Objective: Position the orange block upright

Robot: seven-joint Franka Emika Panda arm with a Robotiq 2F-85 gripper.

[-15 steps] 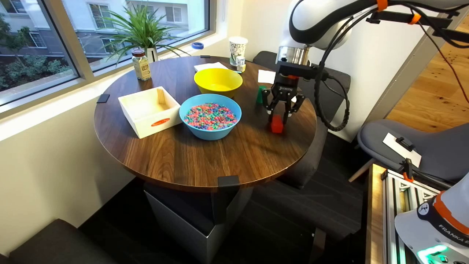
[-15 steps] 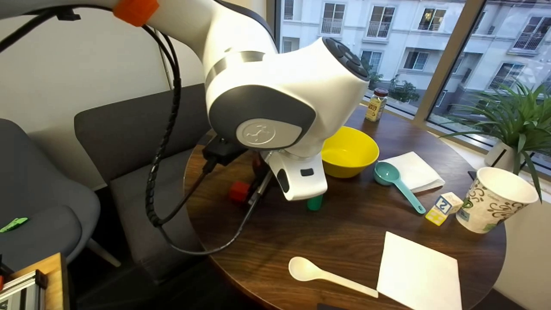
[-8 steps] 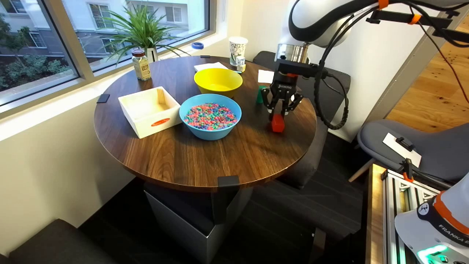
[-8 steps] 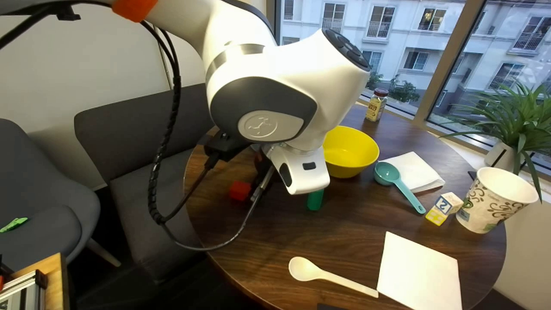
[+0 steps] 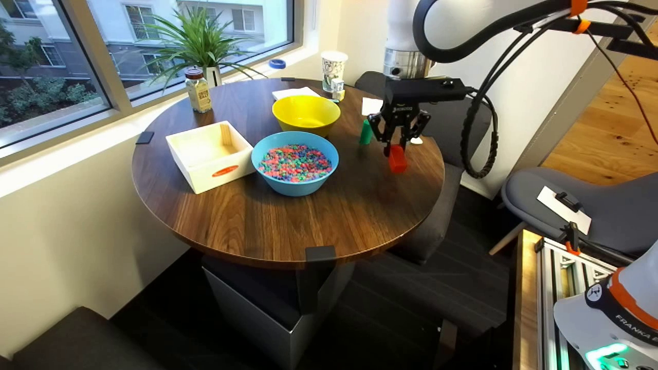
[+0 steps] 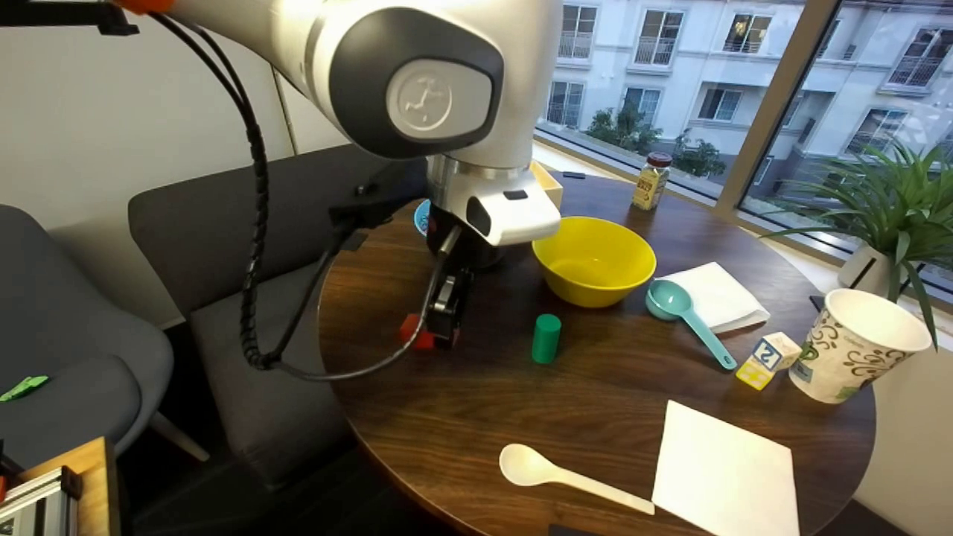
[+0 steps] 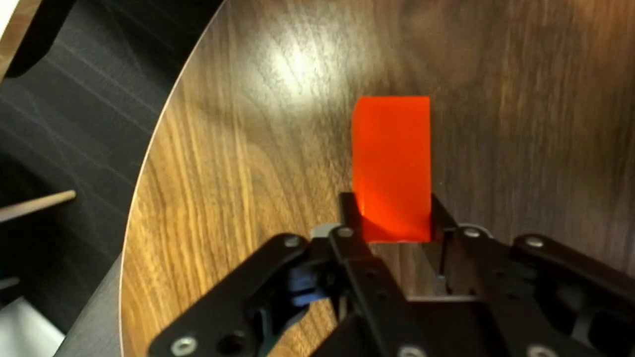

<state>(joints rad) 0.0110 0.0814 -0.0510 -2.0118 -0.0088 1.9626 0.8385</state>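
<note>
One cable (image 6: 335, 377) partly hides the orange block (image 6: 411, 326) the claw (image 7: 394, 215) grips.

the pincer (image 5: 395, 147) is black, its jointed fingers (image 7: 367, 265) dotted with silver screws (image 7: 183, 345). just above it sits a shiny metal collar (image 5: 408, 63); higher, a white arm (image 6: 525, 82) has a dark grey oval cover (image 6: 357, 88) around an embossed pale disc (image 6: 439, 100). a black ribbed cable (image 5: 465, 135) loops beside the pincer. the white base (image 5: 581, 325), well apart, carries an orange band (image 5: 624, 297) and franka lettering (image 5: 636, 327).
</note>
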